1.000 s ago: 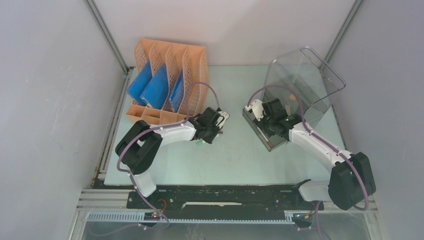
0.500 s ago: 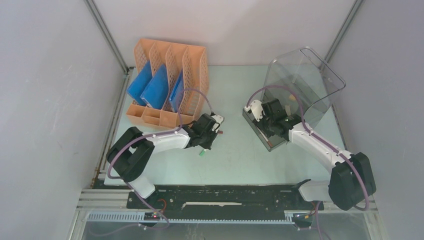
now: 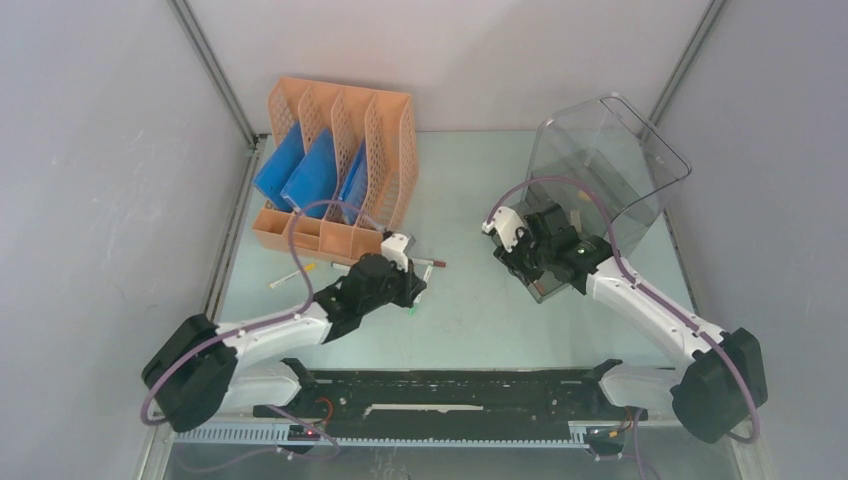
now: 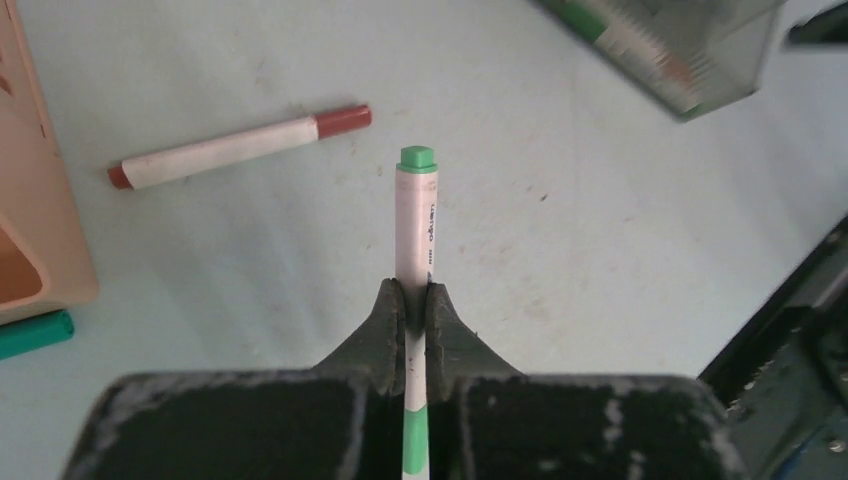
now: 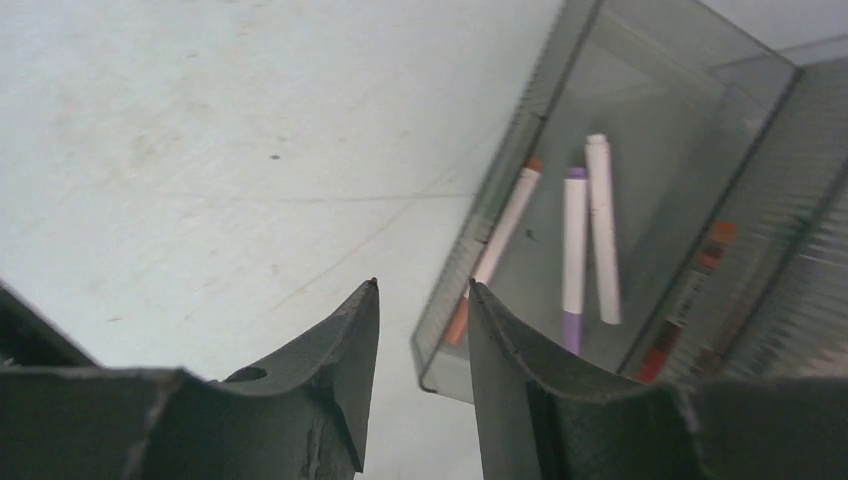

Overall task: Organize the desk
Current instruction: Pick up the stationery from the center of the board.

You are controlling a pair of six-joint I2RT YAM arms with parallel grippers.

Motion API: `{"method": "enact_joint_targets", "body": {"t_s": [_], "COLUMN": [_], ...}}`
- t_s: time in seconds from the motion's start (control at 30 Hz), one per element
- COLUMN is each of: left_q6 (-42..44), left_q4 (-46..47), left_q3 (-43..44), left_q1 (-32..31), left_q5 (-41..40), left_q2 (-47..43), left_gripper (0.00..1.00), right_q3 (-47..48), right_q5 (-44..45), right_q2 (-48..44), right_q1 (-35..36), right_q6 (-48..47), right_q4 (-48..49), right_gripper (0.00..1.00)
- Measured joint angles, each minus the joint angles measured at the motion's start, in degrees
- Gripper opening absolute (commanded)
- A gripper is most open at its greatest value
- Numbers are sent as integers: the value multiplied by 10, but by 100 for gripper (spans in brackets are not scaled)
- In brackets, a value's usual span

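The desk (image 3: 470, 325) is a pale mint-green tabletop. My left gripper (image 3: 407, 293) is shut on a white marker with a green cap (image 4: 417, 215) and holds it above the desk, in front of the orange rack. A red-capped white marker (image 4: 240, 148) lies on the desk just beyond it, also seen from above (image 3: 425, 265). My right gripper (image 5: 422, 290) is open and empty, over the near corner of the open clear drawer (image 5: 640, 120). The drawer holds an orange (image 5: 500, 240), a purple (image 5: 573, 240) and a white marker (image 5: 603, 230).
The orange perforated file rack (image 3: 335, 130) with blue folders stands at the back left. A pale marker (image 3: 290, 276) lies in front of it, and a green marker end (image 4: 30, 335) shows by its base. The clear drawer box (image 3: 605, 170) stands at the back right.
My left arm has swung out to the left and its gripper, still holding the green marker, has risen higher above the desk. The right gripper has shifted slightly at the drawer.
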Motion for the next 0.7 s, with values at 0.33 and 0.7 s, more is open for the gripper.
{"method": "enact_joint_targets", "body": {"t_s": [0.33, 0.7], "left_q6": [-123, -168], "left_q4": [263, 502], "left_q3": [-132, -144], "left_q1": [-5, -70], "left_q5": [-7, -63], "left_q2": [-80, -28], "left_gripper": [0, 0], "right_q3": [17, 27], "right_q5": [-159, -256], "right_q2": [-24, -53], "right_q1": [17, 17], "right_q6": [3, 19], "right_q4": [-60, -70], "right_gripper": [48, 53]}}
